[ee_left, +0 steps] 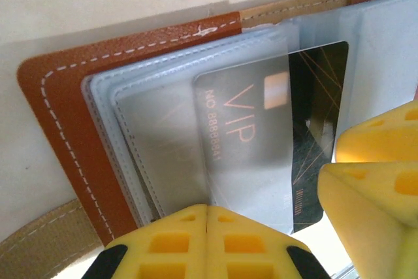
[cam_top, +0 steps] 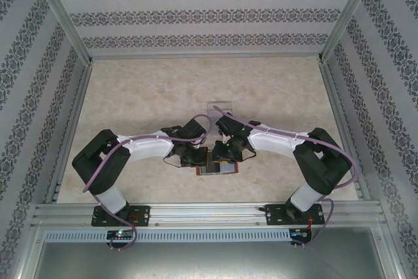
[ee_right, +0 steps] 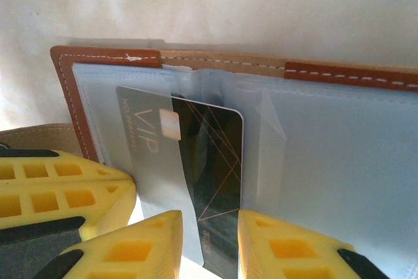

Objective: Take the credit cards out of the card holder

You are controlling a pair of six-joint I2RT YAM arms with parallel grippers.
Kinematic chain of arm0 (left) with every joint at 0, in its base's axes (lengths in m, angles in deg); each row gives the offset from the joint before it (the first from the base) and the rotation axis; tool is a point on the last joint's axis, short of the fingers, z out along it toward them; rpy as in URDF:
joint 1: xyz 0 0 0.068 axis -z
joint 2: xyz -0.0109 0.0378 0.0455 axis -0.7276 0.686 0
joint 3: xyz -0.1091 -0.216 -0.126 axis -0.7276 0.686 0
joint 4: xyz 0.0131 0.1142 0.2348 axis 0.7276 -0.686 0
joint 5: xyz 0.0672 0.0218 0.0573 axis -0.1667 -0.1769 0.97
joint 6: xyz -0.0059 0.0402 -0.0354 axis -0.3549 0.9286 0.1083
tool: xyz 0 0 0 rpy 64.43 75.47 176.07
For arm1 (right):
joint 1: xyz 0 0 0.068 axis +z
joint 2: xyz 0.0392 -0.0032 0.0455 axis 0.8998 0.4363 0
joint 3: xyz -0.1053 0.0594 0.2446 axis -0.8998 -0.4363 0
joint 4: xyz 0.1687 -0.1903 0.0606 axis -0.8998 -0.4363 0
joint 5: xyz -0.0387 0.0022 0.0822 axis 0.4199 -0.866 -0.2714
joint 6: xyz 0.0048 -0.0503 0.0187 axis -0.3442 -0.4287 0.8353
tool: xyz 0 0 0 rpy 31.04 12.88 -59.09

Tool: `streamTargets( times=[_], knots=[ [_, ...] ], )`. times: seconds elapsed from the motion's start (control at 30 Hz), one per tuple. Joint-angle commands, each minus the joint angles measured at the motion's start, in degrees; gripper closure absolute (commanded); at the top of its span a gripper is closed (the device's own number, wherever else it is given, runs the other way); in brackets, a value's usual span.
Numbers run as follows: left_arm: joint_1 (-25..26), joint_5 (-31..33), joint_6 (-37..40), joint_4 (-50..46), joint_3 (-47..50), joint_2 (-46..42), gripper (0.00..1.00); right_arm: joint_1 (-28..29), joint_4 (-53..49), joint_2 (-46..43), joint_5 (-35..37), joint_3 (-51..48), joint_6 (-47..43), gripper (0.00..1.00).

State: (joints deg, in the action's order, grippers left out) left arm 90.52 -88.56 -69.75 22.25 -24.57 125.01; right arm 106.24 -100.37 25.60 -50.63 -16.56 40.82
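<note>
The reddish-brown card holder (ee_left: 59, 135) lies open on the table, grey-blue sleeves (ee_left: 163, 122) up, between the two grippers (cam_top: 219, 168). A dark credit card (ee_left: 320, 115) with gold lines and "VIP" lettering sticks partway out of a sleeve, its lettered half still under the translucent plastic. My left gripper (ee_left: 208, 211) is shut, its tips against the sleeves' near edge; I cannot tell whether a sleeve is pinched. My right gripper (ee_right: 210, 243) is open, a yellow finger on either side of the dark card's (ee_right: 219, 161) exposed end. Pale cards are hidden.
A clear acrylic stand (cam_top: 221, 106) sits just beyond the grippers. The holder's tan strap tab (ee_left: 39, 243) lies on the pale marbled table (cam_top: 130, 102). Patterned walls and aluminium rails (cam_top: 72, 129) enclose the table. The two grippers are close together over the holder.
</note>
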Motion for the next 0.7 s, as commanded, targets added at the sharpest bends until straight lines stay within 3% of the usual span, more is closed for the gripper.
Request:
streamTargets(
  times=[0.0, 0.67],
  knots=[
    [0.7, 2.5, 1.5, -3.2, 0.0, 2.0, 1.0, -0.6, 0.6, 0.8, -1.2, -0.9, -0.5, 0.7],
    [0.7, 5.2, 2.0, -6.4, -0.1, 2.8, 1.0, -1.8, 4.2, -1.6, -1.8, -4.5, 0.5, 0.71]
  ],
)
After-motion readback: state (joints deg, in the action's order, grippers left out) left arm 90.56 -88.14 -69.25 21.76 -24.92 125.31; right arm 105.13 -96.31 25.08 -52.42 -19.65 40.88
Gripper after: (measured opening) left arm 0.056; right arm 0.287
